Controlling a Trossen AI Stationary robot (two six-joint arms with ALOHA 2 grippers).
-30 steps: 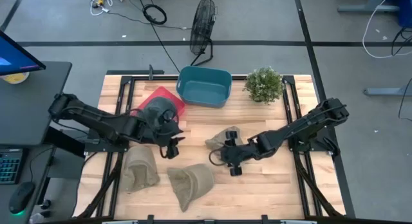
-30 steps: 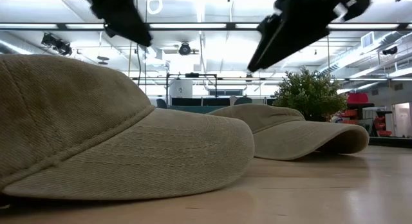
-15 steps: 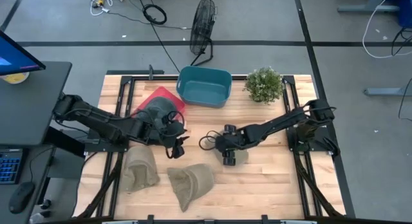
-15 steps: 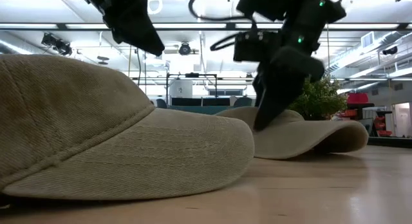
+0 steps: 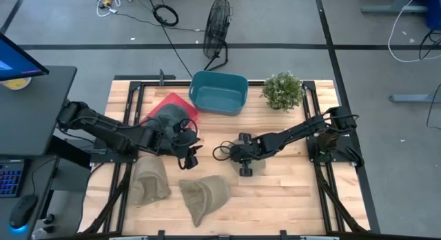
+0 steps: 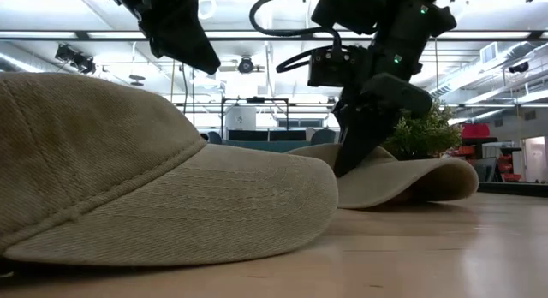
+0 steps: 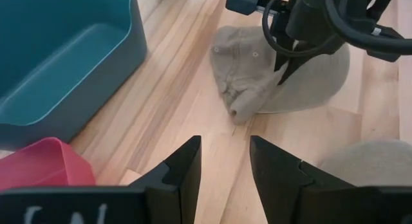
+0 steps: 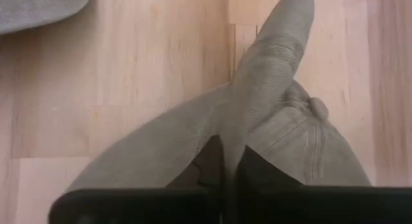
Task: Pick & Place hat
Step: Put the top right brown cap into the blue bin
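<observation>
Wooden table [image 5: 289, 198] bears hat [image 7: 302, 79] pinched by right tool [image 5: 246, 164]; left tool [image 7: 222, 166] open.

hat [image 7: 302, 73]: matt khaki cloth, ribbed weave
desk [image 5: 289, 192]: pale wood planks, smooth, slight sheen
bin [image 5: 218, 92]: smooth teal plastic
right gripper [image 5: 246, 164]: dark matt plastic

Wooden table [image 5: 289, 195]: hats [image 5: 204, 196], bin [image 5: 218, 92], plant [image 5: 282, 90]

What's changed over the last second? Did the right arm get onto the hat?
Yes. The right gripper swung toward the left arm's side, dropped onto the khaki cotton cap mid-table and pinched a fold of its crown. The left gripper edged slightly toward it, open and empty. The two other khaki caps and teal plastic bin stayed put.
</observation>
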